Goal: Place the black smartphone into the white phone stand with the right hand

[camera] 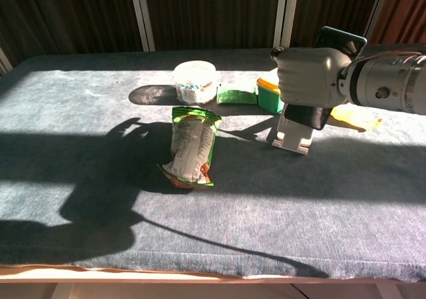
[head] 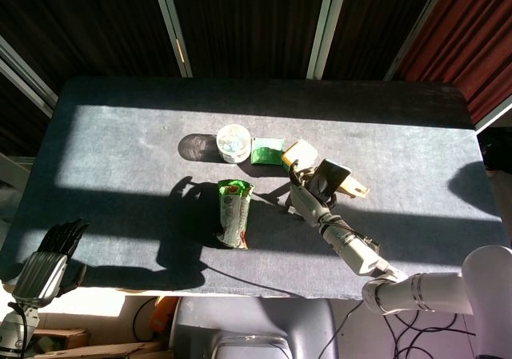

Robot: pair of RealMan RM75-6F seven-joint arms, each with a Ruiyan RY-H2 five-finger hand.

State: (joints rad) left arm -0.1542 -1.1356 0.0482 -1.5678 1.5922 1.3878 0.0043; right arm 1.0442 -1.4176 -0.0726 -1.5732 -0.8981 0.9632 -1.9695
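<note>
Our right hand (camera: 311, 78) grips the flat black smartphone (camera: 339, 40), fingers wrapped round its middle, so only the top corner of the phone shows above the knuckles in the chest view. In the head view the dark slab of the phone (head: 331, 177) sits tilted just above the small white plastic phone stand (camera: 294, 132), whose foot and lip show below the hand; we cannot tell whether the phone's bottom edge touches the stand yet.

We judge the phone to be rigid, smooth and somewhat slippery, light enough for one hand but likely to slide if the grip loosens. Holding it by its long side edges, away from the bottom, should leave that edge free to seat behind the stand's lip. The stand looks light and could skid on the grey cloth-covered table (camera: 80, 179) if pushed.

Behind the stand are a green box with an orange lid (camera: 269, 94), a flat green packet (camera: 236, 94) and a round white tub (camera: 195, 80); a green snack bag (camera: 191, 149) lies nearer us.

Our left hand (head: 48, 261) hangs off the table's near corner, fingers nearly straight, holding nothing.
</note>
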